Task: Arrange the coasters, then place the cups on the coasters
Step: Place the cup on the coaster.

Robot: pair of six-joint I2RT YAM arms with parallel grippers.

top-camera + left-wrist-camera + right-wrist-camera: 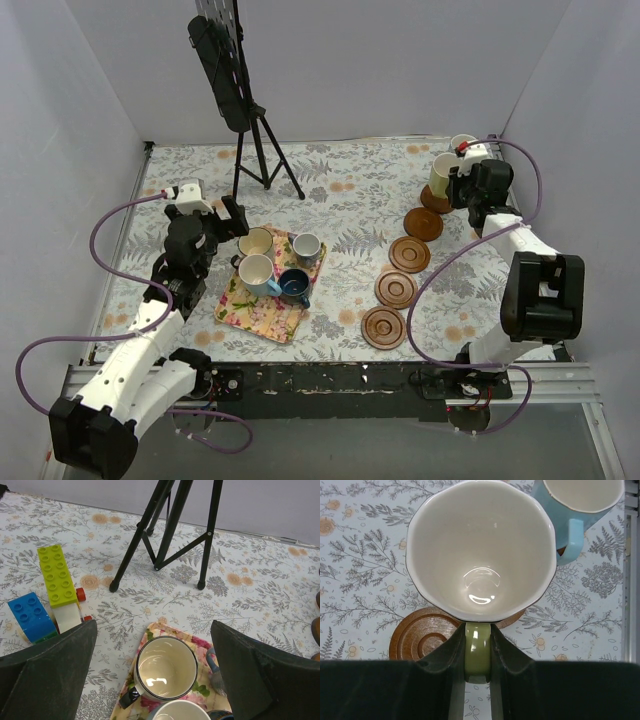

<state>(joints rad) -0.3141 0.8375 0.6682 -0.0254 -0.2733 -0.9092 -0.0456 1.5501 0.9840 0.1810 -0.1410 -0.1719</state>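
Several brown coasters run in a diagonal row on the right, from the nearest one point(383, 327) up to the bare one point(424, 224). My right gripper point(458, 182) point(478, 630) is shut on the handle of a yellow-green cup point(441, 173) point(480, 550), which is over another coaster point(434, 200) point(514, 619); I cannot tell if it rests there. A light blue cup point(580, 502) stands just beyond. My left gripper point(238, 218) point(155, 647) is open above a cream cup point(255, 241) point(166, 668) on the tray. A grey-white cup point(306, 245), a pale blue cup point(256, 272) and a navy cup point(294, 287) share that tray.
The floral tray point(262, 312) point(161, 628) lies left of centre. A black tripod point(262, 150) point(170, 535) stands behind it. A lime-green block point(56, 575) and a blue block point(30, 616) of a toy lie to the left. One bare coaster point(420, 636) lies beside the held cup.
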